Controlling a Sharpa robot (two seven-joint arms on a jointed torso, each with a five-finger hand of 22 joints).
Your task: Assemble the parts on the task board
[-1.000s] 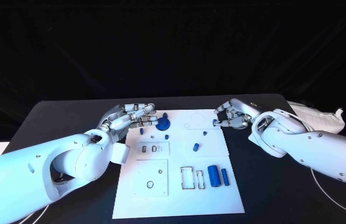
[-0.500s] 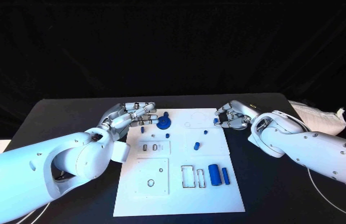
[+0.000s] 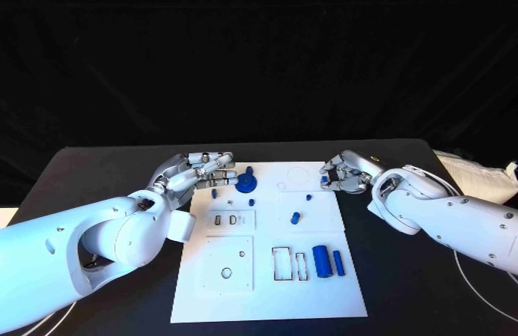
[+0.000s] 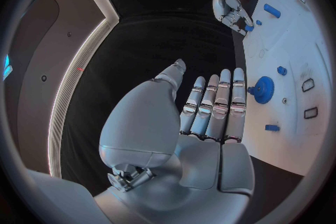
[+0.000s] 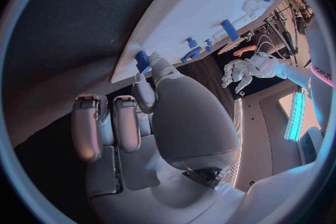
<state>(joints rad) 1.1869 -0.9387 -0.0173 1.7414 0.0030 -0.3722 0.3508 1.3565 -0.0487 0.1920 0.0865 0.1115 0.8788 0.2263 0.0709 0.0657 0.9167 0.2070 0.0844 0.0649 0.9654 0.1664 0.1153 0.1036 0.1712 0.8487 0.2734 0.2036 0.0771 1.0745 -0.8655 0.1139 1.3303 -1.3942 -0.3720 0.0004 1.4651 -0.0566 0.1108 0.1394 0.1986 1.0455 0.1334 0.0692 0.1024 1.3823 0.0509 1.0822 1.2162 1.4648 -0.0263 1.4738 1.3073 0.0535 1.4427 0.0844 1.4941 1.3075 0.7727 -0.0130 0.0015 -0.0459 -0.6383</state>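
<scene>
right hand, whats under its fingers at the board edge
A small blue part sits at the right hand's fingertips on the task board; whether it is held is hidden.

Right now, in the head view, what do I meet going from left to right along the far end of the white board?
Left silver hand → round blue gear-shaped part → small blue peg → right silver hand, which has its fingertips at a small blue part at the edge of the white task board.
</scene>
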